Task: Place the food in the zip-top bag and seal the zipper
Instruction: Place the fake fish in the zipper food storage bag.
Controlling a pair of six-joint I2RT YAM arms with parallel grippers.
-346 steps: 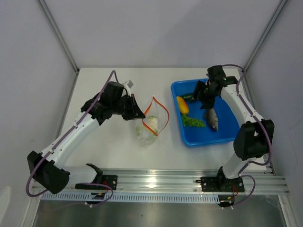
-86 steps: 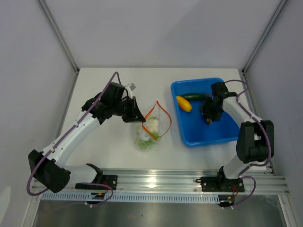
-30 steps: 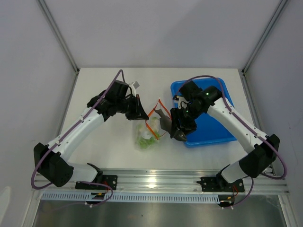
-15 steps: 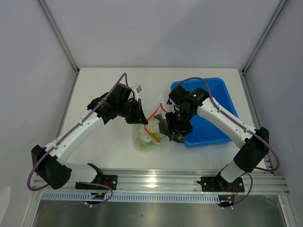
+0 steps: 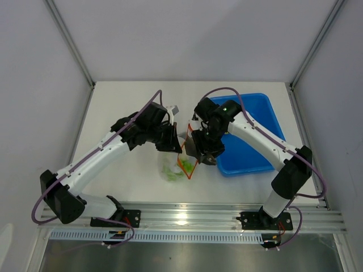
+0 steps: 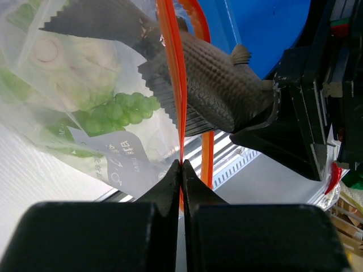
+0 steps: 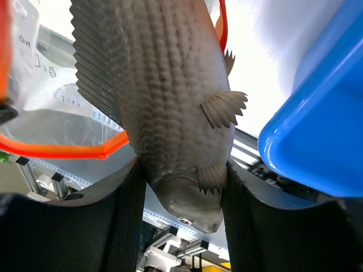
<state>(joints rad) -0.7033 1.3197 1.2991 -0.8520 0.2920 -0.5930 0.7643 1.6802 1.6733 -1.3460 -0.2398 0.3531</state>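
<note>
My right gripper [image 7: 180, 192] is clamped on the fish [image 7: 159, 85], tail at the mouth of the bag [image 5: 172, 170] — mid-table, toward the front edge, beside the tray [image 5: 255, 153]. My left gripper [image 6: 181, 169] pinches the zipper [image 6: 170, 68] tight.

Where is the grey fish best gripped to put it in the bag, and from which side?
Probably the head end of the grey fish, the right pincer coming from behind the head, fingers on the back and belly; the tail is free to enter the bag.
</note>
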